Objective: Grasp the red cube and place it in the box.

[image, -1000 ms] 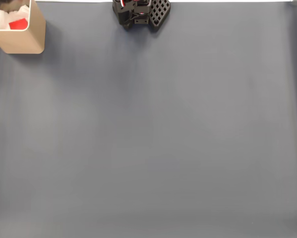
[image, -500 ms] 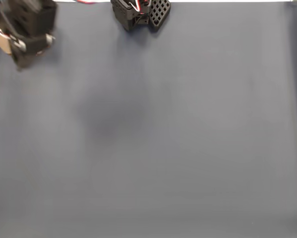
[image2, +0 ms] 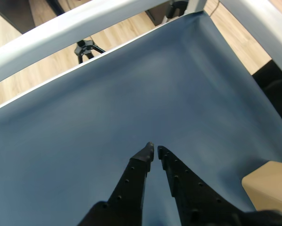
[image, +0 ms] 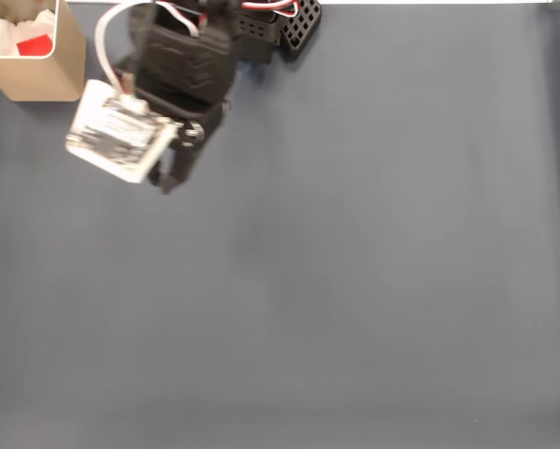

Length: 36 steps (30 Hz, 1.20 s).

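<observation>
Fingers [image2: 131, 176] narrow, tips nearly touching with thin gap, nothing between them; gripper [image2: 155, 151] hangs above blue-grey mat [image: 354, 281], near its top-left part in fixed view
Arm [image: 181, 65] reaches from base at mat's top edge
Box [image: 50, 70] at mat's top-left corner, beige, white padding inside
Red cube [image: 35, 44] lies inside box on padding, apart from gripper

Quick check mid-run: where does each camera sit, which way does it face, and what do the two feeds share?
Fixed view: above the table, looking straight down; shows the arm, the box with the red cube inside.
Wrist view: rides on the arm, looking along the nearly closed end effector across the blue mat.
Shared: the mat, end effector and box.
</observation>
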Each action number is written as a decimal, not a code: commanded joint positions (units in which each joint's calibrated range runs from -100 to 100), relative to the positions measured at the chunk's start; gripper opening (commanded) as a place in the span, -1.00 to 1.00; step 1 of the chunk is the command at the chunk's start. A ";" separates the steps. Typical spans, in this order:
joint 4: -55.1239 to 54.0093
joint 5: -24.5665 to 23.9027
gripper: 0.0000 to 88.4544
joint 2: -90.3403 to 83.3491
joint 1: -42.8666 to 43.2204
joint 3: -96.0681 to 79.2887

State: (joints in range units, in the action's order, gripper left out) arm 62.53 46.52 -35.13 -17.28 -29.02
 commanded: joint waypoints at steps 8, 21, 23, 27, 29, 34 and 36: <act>-4.99 0.49 -1.00 -9.07 8.90 -8.39; -10.32 0.88 -1.00 -26.83 16.08 -33.75; -10.32 0.78 -1.00 -30.12 16.93 -37.40; -9.99 0.68 -1.00 -36.88 18.14 -44.33; -9.99 0.83 -1.00 -40.44 18.28 -47.62; -9.82 0.88 -1.00 -48.58 18.28 -55.56; -9.66 0.88 -1.00 -51.79 18.28 -58.39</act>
State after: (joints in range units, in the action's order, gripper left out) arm 53.22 47.35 -82.63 0.67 -86.17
